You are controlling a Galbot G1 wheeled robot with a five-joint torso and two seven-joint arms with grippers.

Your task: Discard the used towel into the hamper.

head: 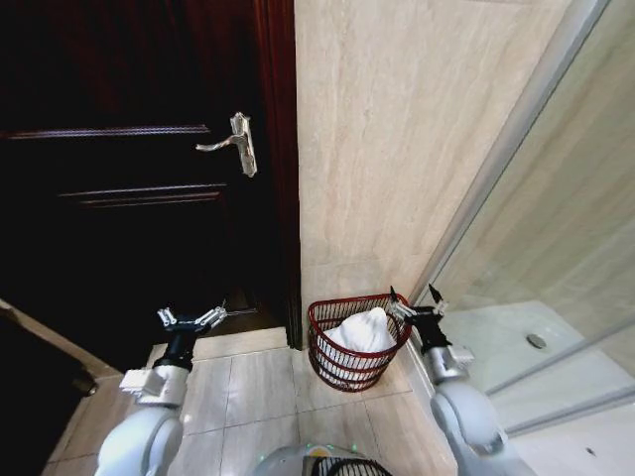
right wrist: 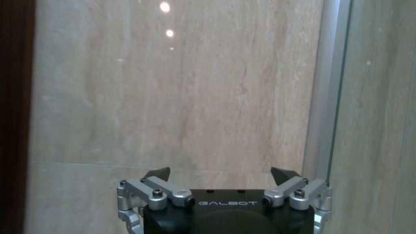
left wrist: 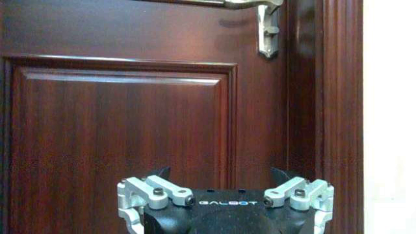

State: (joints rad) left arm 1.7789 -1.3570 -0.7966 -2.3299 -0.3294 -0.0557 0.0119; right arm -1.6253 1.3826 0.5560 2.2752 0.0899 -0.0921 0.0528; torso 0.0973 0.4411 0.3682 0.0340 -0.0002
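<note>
A white crumpled towel [head: 362, 330] lies inside the dark reddish-brown slatted hamper [head: 337, 369], which stands on the tiled floor against the beige wall. My right gripper [head: 416, 300] hangs open just beside the hamper's right rim, holding nothing; in the right wrist view its spread fingers [right wrist: 221, 174] face the marble wall. To the left of the hamper, my left gripper [head: 192, 318] is open and empty in front of the dark wooden door; in the left wrist view [left wrist: 221, 174] it points at the door panel.
The dark wood door [head: 129, 178] with a silver lever handle [head: 234, 144] fills the left side. A glass shower partition [head: 536, 248] with a metal frame rises on the right. Beige floor tiles [head: 258, 397] lie in front of the hamper.
</note>
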